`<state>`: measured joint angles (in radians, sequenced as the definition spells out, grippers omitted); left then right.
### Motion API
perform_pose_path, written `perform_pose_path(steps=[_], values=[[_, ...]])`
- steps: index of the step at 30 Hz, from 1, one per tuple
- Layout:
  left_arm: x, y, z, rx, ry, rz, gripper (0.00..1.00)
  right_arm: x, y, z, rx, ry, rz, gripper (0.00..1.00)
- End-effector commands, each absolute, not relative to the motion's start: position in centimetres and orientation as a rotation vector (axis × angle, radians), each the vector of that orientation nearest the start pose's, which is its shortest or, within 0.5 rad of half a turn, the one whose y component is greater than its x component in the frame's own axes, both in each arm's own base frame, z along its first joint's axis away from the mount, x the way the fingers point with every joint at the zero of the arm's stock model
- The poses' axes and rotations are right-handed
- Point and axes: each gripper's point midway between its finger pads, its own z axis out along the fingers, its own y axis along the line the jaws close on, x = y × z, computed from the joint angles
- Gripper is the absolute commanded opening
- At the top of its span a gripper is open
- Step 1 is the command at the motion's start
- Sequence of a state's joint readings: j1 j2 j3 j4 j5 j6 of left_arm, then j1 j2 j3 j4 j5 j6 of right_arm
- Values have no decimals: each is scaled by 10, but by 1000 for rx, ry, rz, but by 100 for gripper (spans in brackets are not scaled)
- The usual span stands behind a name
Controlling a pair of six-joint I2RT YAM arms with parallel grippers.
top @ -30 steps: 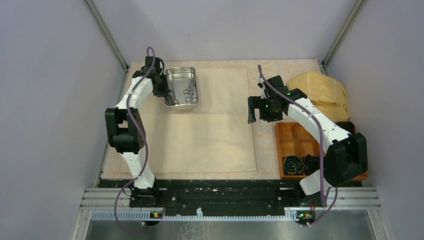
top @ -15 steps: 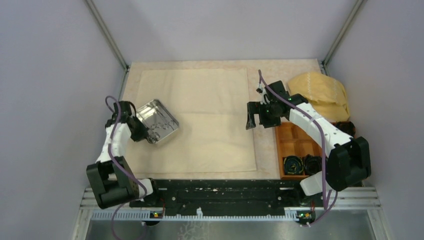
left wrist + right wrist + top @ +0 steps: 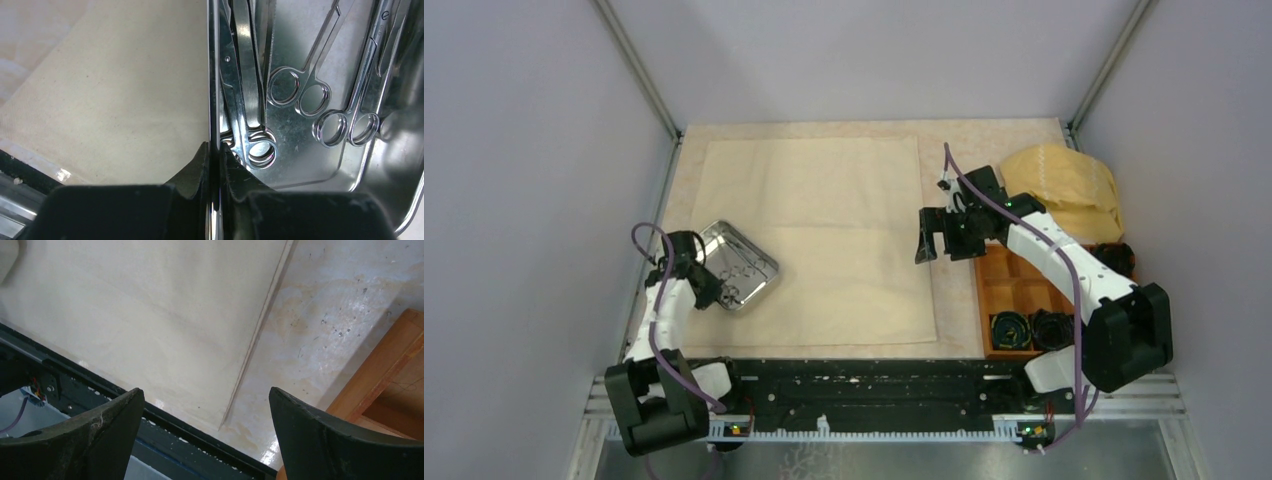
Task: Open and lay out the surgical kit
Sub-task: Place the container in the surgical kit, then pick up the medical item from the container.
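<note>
- The left gripper point(image 3: 708, 287) is clamped on the near-left wall of the steel tray point(image 3: 757, 262). The wrist view shows one finger point(image 3: 192, 170) outside the rim and the other inside it.
- The tray sits over the near-left part of the cloth sheet point(image 3: 834, 225). I cannot tell whether it rests there or is held just above.
- Ring-handled scissors point(image 3: 300, 92) lie inside the tray with their tips cut off at the frame's top. More steel pieces overlap along the gripped wall, too tangled to tell apart.
- The right gripper point(image 3: 927, 240) hangs with its jaws spread wide and nothing between them, over the sheet's right edge.
- The orange box point(image 3: 1022, 285) is partly hidden by the right arm. Black coils point(image 3: 1010, 328) show in its near compartments.
- A yellow cloth point(image 3: 1069, 185) is bunched at the far right.
</note>
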<state>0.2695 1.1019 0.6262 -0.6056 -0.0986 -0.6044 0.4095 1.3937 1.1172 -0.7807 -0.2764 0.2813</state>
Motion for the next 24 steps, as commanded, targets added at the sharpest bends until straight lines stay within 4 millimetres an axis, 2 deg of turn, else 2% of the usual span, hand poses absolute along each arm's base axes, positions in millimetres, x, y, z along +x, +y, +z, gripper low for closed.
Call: perform_pose_path(steps=[1,4,5,7,9,10,12,15,19,24], values=[[239,70,66,-1225,2233,54,0,260,181,149,-278,2619,643,94],[233,69,61,-1272,2233,61,1,264,182,151,-280,2616,643,94],[232,68,59,-1290,2235,59,8,265,182,152,-281,2612,642,94],[229,64,57,-1317,2251,45,36,267,183,154,-283,2606,639,94],[224,61,56,-1340,2282,46,57,267,183,155,-284,2602,644,94],[221,61,58,-1351,2290,56,66,267,183,154,-283,2605,644,94],[216,63,63,-1362,2297,84,75,266,183,152,-282,2606,646,94],[221,64,86,-1324,2272,73,77,264,182,150,-282,2614,642,94],[249,63,120,-1148,2244,6,68,263,180,146,-282,2623,632,94],[276,64,130,-1030,2312,66,67,265,180,142,-279,2640,621,95]])
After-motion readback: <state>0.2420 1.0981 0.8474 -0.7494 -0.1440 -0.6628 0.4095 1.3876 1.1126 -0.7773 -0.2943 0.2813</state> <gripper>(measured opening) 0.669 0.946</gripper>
